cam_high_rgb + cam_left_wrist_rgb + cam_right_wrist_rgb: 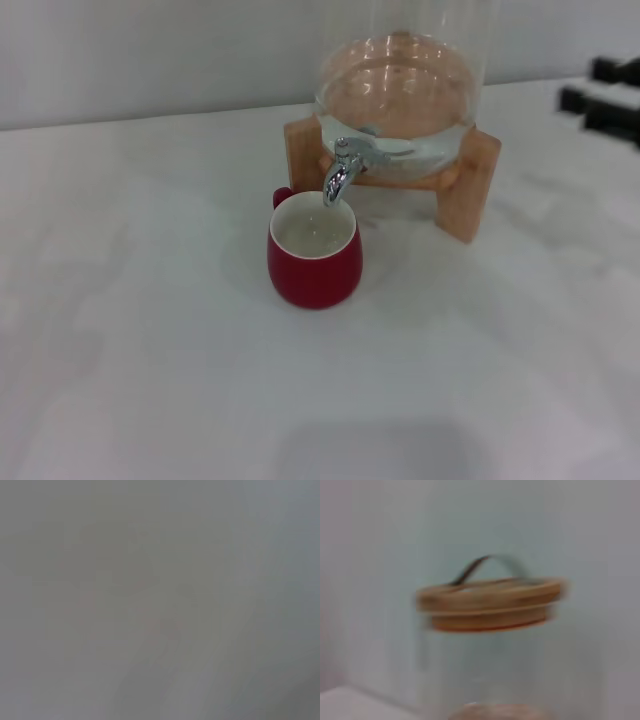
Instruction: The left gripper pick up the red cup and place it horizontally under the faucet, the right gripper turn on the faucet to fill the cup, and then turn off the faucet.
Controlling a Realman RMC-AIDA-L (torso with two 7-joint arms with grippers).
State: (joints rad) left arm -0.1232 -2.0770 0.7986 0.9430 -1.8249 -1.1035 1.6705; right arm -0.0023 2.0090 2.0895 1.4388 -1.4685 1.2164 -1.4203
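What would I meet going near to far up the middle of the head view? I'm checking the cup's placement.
Bare white table → red cup → faucet → wooden stand with the glass jar.

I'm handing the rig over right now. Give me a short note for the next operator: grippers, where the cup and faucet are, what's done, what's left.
Left gripper: not in view in any picture.
Right gripper: at the table's far right edge, away from the faucet; it is partly open.
Red cup: upright on the white table, directly under the faucet spout, with water inside.
Glass dispenser jar sits on its wooden stand, wooden lid on.
Done: cup placed and apparently filled; no stream visible from the spout.
Left: confirm the faucet lever is fully off, then park.
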